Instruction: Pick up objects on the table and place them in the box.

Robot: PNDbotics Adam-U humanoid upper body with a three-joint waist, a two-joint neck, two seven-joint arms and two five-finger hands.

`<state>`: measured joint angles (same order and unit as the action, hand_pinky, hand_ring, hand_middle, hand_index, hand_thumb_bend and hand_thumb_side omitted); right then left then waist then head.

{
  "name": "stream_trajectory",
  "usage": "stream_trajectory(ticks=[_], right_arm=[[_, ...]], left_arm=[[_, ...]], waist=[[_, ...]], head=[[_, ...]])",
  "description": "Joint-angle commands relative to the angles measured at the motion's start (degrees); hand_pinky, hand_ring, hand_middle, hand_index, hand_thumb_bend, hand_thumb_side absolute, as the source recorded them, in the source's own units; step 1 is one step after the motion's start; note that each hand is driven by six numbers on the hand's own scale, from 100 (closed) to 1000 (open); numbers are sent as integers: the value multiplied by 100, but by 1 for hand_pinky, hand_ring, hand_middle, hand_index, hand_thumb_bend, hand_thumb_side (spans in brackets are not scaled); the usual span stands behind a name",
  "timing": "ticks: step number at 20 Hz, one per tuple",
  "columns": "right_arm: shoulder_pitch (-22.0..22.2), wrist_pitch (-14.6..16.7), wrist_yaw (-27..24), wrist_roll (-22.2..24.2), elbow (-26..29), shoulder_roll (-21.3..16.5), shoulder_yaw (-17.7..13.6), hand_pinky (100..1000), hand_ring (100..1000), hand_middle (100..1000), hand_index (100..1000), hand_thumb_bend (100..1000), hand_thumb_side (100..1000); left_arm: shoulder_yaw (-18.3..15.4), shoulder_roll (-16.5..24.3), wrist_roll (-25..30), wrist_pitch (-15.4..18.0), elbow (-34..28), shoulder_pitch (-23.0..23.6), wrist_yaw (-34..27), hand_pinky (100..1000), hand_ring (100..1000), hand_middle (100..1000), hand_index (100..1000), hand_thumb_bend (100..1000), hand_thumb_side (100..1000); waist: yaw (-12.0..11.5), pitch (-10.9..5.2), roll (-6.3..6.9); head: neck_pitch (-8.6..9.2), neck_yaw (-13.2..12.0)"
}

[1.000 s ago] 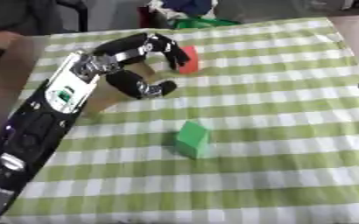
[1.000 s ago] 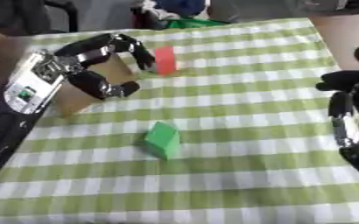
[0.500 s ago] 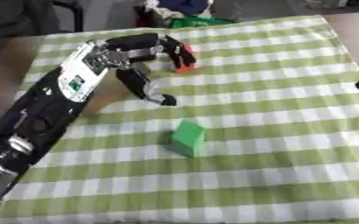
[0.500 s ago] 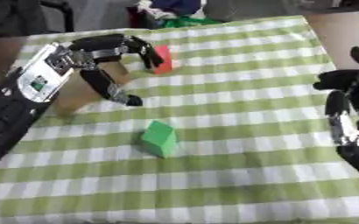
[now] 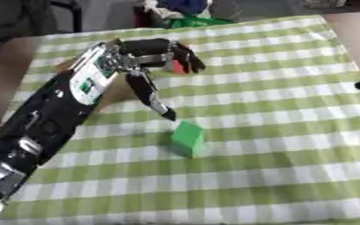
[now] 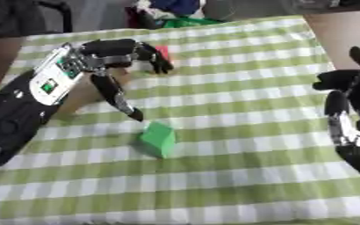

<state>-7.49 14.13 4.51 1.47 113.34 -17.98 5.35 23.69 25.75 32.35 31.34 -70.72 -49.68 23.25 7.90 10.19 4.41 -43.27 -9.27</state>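
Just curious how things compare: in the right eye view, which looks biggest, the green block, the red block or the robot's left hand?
1. Left hand, open, fingers spread.
2. Green block.
3. Red block, mostly hidden behind the fingers and farther away, so its true size is unsure.

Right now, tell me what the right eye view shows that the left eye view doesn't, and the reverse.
Only the right eye view shows most of the right hand, resting open at the right edge with fingers up. The left eye view shows just a dark tip of it at its right edge, and adds more of the left forearm, down to its silver part. Both share the left hand spread open over the checked cloth, one finger pointing down near the green block, a red object behind the fingers, and a brown shape beside the forearm.
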Motion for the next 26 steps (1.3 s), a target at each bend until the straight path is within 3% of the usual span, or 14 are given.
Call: stream_trajectory(ticks=[1, 11, 26], right_arm=[[-20, 13, 27, 14, 44, -95, 4, 883, 701, 686, 1000, 100, 535], [-12, 17, 30, 24, 25, -104, 11, 883, 701, 686, 1000, 100, 536], [-19, 24, 28, 39, 20, -105, 22, 883, 701, 685, 1000, 100, 535]], left_arm=[[130, 160, 1957, 2040, -46, -158, -49, 791, 714, 710, 890, 753, 374], [752, 321, 1961, 2063, -100, -240, 187, 791, 719, 708, 884, 765, 385], [1094, 181, 1961, 2063, 71, -80, 679, 780, 688, 674, 865, 759, 407]], waist=[[8, -103, -19], [-31, -108, 5], [-9, -103, 6]], head=[[-9, 7], [-18, 25], [-8, 20]])
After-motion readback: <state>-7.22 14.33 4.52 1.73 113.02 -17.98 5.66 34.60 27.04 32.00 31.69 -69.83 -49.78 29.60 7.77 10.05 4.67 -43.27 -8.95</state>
